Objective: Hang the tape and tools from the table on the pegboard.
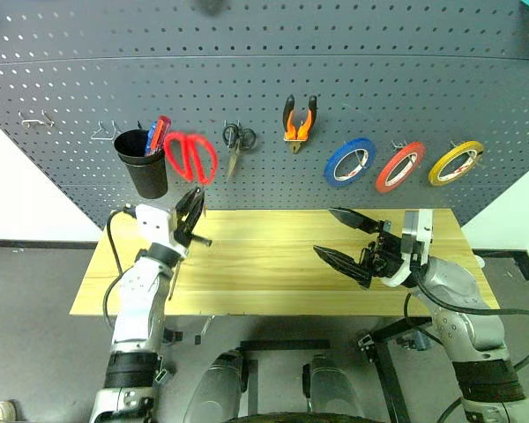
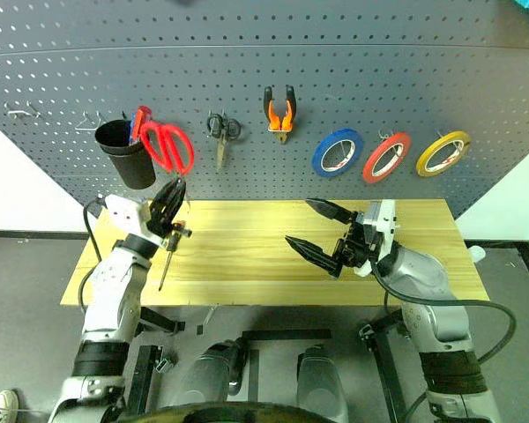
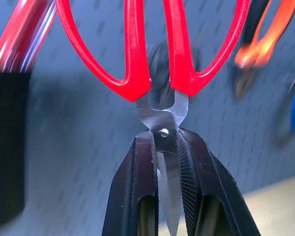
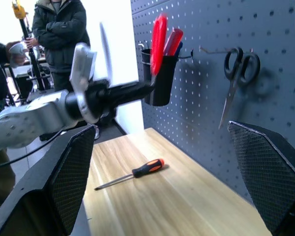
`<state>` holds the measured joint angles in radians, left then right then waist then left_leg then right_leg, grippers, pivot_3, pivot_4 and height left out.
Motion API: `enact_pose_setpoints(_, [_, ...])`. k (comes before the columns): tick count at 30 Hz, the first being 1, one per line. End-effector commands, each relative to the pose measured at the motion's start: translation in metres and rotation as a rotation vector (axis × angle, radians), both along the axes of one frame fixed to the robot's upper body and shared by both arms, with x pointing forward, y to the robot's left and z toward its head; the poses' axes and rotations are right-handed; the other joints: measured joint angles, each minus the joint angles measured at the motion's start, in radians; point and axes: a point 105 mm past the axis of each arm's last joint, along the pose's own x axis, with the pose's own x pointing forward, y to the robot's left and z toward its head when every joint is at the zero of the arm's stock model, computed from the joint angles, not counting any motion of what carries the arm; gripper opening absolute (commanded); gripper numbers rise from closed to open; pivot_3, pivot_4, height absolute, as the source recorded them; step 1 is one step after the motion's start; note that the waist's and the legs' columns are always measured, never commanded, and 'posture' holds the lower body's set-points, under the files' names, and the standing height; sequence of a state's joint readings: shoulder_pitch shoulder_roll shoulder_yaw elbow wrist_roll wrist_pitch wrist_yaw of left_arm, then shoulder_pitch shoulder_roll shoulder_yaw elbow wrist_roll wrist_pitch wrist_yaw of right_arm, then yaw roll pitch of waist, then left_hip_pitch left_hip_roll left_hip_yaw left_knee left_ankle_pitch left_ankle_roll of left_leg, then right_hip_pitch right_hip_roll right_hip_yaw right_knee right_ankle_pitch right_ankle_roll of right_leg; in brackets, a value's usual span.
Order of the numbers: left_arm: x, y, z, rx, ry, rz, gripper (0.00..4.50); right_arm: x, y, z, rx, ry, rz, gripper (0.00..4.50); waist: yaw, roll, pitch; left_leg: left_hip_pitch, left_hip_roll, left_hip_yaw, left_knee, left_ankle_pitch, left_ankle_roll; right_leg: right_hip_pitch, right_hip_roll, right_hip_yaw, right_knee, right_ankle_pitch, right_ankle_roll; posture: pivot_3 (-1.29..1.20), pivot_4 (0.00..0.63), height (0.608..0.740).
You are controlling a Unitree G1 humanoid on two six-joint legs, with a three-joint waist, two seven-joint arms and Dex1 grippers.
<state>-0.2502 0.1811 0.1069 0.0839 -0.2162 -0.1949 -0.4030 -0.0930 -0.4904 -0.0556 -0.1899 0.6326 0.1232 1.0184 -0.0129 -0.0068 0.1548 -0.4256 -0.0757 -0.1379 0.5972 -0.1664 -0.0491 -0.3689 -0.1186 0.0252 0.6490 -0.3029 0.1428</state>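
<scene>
At the pegboard, the left gripper holds the red-handled scissors handles-up, its black fingers clenched on the blades just below the pivot, beside a black cup. Across the table at about 3 o'clock, the right gripper hovers spread wide and empty. The screwdriver lies on the wood, while the pliers and red tape hang above.
</scene>
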Motion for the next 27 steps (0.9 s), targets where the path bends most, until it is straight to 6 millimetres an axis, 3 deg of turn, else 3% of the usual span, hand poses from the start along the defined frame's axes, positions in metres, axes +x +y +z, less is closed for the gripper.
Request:
enact_pose_setpoints(1, [0.011,-0.006,0.011,0.045,-0.036,0.004,0.24,0.0,0.0,0.007,0.006,-0.041,0.002,4.5,-0.002,0.0,-0.001,0.0,0.0,0.0,0.0,0.0,0.0,0.0,0.0,0.0,0.0,0.0,0.0,-0.06,0.075,0.725])
enact_pose_setpoints(7, [0.028,-0.018,0.011,0.146,-0.021,0.005,0.24,0.0,-0.001,0.006,-0.005,-0.046,-0.018,4.5,-0.006,0.0,-0.007,0.0,0.0,0.0,0.0,0.0,0.0,0.0,0.0,0.0,0.0,0.0,0.001,-0.09,0.065,0.725])
enact_pose_setpoints(18, [0.031,-0.002,-0.001,0.161,0.024,0.061,0.24,-0.001,-0.003,0.001,-0.033,-0.042,-0.041,4.5,-0.008,-0.001,-0.016,0.001,0.0,0.0,0.001,0.0,0.0,0.0,0.0,0.0,0.001,0.0,0.001,-0.09,0.064,0.725])
enact_pose_setpoints(25, [0.037,0.005,-0.018,0.148,0.14,0.072,0.24,0.001,-0.002,0.0,-0.04,-0.046,-0.036,4.5,-0.008,-0.001,-0.021,0.001,0.0,0.0,0.001,0.0,0.0,0.0,0.0,0.0,0.002,0.0,0.001,-0.09,0.058,0.725])
enact_pose_setpoints(27, [0.039,0.004,-0.021,0.146,0.167,0.071,0.97,0.001,-0.001,0.001,-0.041,-0.049,-0.036,4.5,-0.008,-0.002,-0.022,0.001,0.0,0.0,0.001,0.0,0.0,0.0,0.0,0.0,0.002,0.0,0.001,-0.09,0.055,0.725])
